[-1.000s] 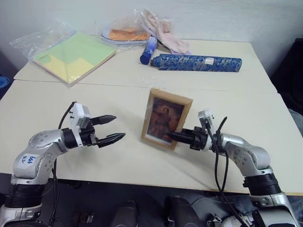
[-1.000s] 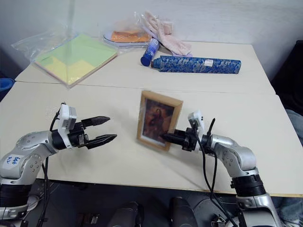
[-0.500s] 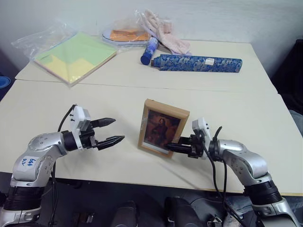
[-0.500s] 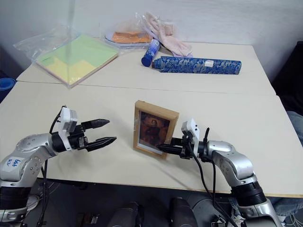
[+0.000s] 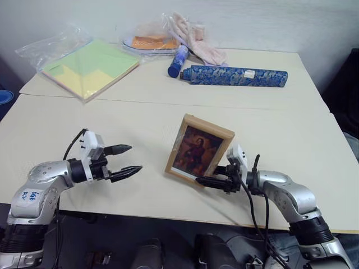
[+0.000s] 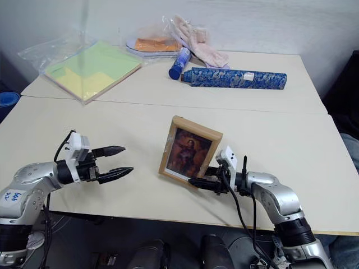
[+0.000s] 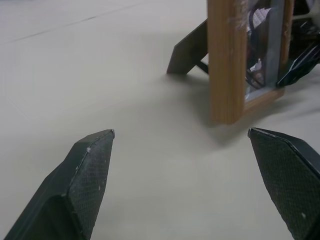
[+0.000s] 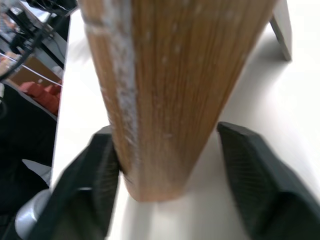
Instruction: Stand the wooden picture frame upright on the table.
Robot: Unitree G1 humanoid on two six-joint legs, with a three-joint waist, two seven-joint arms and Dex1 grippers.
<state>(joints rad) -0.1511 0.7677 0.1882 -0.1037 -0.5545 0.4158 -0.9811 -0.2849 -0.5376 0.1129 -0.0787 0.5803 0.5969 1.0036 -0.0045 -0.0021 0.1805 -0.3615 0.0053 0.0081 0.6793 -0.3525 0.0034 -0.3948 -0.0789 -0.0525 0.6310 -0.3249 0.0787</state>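
Note:
The wooden picture frame (image 5: 199, 147) stands on the table (image 5: 112, 123), leaning back on its fold-out stand (image 7: 190, 49), with its dark portrait facing me. My right gripper (image 5: 207, 175) is at the frame's lower right corner. It is open, and its fingers (image 8: 250, 175) straddle the wooden edge (image 8: 170, 90) with a gap on one side. My left gripper (image 5: 126, 161) hovers open and empty over the table, well to the left of the frame. From the left wrist the frame (image 7: 227, 60) shows edge-on beyond the parted fingers.
At the back of the table lie a green-yellow paper pack in plastic (image 5: 90, 64), a blue patterned umbrella (image 5: 233, 74), a blue tube (image 5: 176, 60), a plate with something orange (image 5: 150, 42) and pink gloves (image 5: 196, 39). The table's front edge runs just below both grippers.
My right gripper's fingers have parted from the frame's lower corner, and the frame now rests tilted back on its stand. Both hands have sunk slightly, the left also drifting left.

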